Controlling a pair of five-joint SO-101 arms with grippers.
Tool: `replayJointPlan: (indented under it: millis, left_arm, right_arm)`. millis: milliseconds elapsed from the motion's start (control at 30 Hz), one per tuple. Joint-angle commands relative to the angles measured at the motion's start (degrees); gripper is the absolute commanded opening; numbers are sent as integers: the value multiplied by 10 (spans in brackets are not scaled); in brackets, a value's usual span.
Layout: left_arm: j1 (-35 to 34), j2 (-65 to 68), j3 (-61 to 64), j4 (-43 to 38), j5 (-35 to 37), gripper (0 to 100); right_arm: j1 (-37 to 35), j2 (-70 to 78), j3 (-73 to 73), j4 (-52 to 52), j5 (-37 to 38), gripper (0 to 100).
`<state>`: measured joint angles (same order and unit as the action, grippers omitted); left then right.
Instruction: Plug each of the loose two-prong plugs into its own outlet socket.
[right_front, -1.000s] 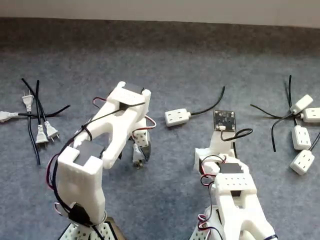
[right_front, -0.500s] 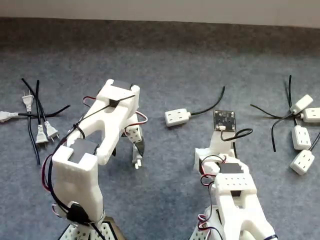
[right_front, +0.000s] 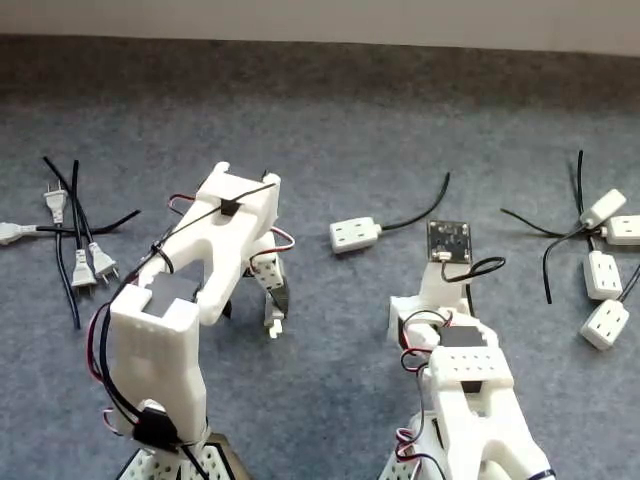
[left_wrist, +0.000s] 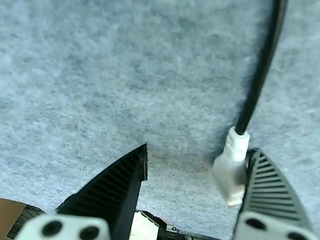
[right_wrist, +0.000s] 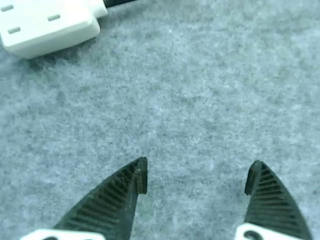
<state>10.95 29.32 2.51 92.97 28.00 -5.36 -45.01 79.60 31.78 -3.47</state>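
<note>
Looking down my left wrist, I find my left tool (left_wrist: 200, 155) spread wide and gripping nothing. One white plug (left_wrist: 231, 170) lies on the grey table (left_wrist: 100, 75) right up against one finger, its black cord (left_wrist: 260, 75) trailing off across the felt. My right tool (right_wrist: 195, 175) gapes just as wide and empty, with a single socket (right_wrist: 47, 22) near it. From overhead I get the wider spread: loose plugs (right_front: 80, 268) bunched at 9 o'clock, four more sockets (right_front: 603, 275) at 3 o'clock.
</note>
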Motion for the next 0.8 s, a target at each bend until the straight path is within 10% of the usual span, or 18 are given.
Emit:
replayJointPlan:
  millis: [0,400,767]
  left_arm:
    - [16,2,0,-2,4,298]
    - [16,2,-44,37,4,295]
    - [16,5,-60,37,0,87]
  right_arm:
    - [2,-7,-1,-8,4,310]
    - [2,-7,-1,-8,4,310]
    - [2,-7,-1,-8,4,310]
